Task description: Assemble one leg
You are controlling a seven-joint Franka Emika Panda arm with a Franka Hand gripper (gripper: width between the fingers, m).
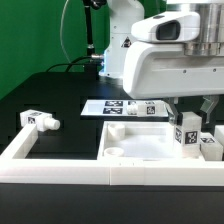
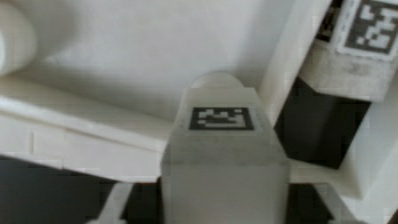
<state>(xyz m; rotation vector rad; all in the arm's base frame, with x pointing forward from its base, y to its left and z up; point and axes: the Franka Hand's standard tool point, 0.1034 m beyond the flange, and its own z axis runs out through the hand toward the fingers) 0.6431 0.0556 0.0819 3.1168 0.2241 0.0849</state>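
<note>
Right now the big white robot arm (image 1: 165, 55) fills the upper right of the exterior view. Its gripper (image 1: 190, 108) hangs low at the right side, at the top of a leg (image 1: 188, 133). That leg is a small white block with a black-and-white tag on it, and it stands upright at the lower right of the frame. The fingers grip it.

Another leg (image 1: 40, 121) lies on its side at the left middle of the frame, on the black table (image 1: 60, 95). It rests at the far end of the white wall (image 1: 60, 165) that runs up the left side of the picture. A third white piece (image 1: 210, 146) sits at the far right edge, just beside the upright leg.

The large flat white panel (image 1: 140, 145) lies low in the middle, with a round hole near its corner. Behind it, in the middle of the frame, lies the marker board (image 1: 125, 107) with its tags.

In the wrist view, a white leg (image 2: 222, 150) with a square tag fills the lower middle. It is blurry. The gripper is closed on the leg.
</note>
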